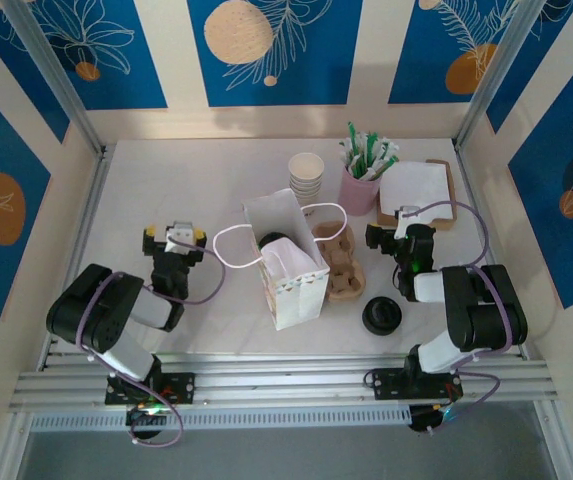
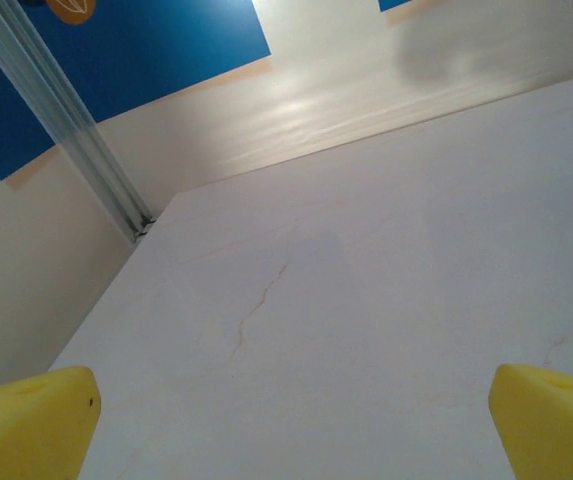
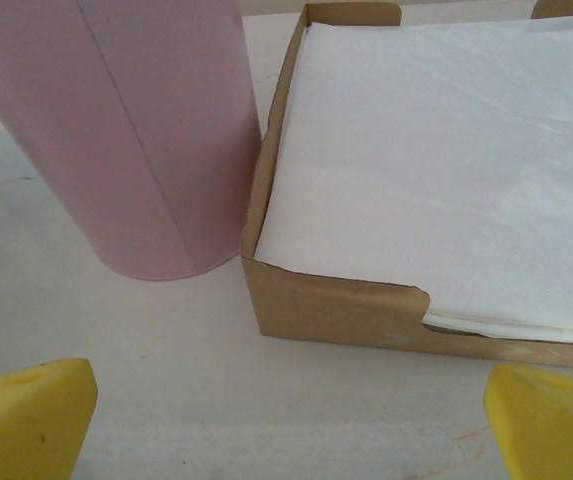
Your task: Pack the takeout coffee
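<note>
Top external: takeout coffee (image 1: 271, 240) seemingly upright inside white bag (image 1: 298, 292), rightward of nearer left gripper (image 1: 174, 233), spread wide; right gripper (image 1: 394, 228) likewise spread, beyond carrier (image 1: 343, 265).

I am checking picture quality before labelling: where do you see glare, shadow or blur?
Top external: even light, soft shadows around the bag, all sharp. Left wrist: bright glare on the wall, fingertips soft at the corners. Right wrist: napkins washed out almost white, pink tin sharp.
</note>
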Tool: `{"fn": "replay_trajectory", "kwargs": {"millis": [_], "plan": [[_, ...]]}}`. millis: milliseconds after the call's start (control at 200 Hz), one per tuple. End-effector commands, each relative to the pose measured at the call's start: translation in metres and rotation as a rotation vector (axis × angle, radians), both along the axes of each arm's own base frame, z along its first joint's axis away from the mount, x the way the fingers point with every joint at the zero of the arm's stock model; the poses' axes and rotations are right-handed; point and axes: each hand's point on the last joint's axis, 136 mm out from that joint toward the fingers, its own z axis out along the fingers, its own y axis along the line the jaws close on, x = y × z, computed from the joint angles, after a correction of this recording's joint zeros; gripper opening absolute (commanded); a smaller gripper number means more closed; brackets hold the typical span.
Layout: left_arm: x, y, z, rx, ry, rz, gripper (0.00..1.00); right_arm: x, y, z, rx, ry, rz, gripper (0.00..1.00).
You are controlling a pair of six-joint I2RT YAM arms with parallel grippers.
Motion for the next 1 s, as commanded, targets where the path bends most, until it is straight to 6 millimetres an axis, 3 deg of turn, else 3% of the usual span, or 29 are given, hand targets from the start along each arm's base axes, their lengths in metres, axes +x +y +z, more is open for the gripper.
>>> {"fn": "replay_trajectory", "kwargs": {"millis": [0, 150, 250, 435, 995], "plan": [[-0.002, -0.003, -0.001, -0.052, -0.002, -0.06, 1.0, 0.009, 0.004, 0.014, 0.033, -0.041, 0.022, 0.99], [-0.005, 0.0, -0.013, -0.108, 0.014, -0.105, 1.0, 0.009, 0.004, 0.014, 0.032, -0.04, 0.022, 0.99], [0.006, 0.006, -0.018, -0.121, 0.055, -0.066, 1.0, 0.009, 0.005, 0.014, 0.032, -0.039, 0.022, 0.99], [0.015, 0.014, -0.019, -0.128, 0.082, -0.021, 1.0, 0.009, 0.005, 0.014, 0.032, -0.04, 0.023, 0.99], [0.015, 0.013, -0.019, -0.131, 0.083, -0.022, 1.0, 0.009, 0.005, 0.014, 0.033, -0.04, 0.023, 0.99]]}}
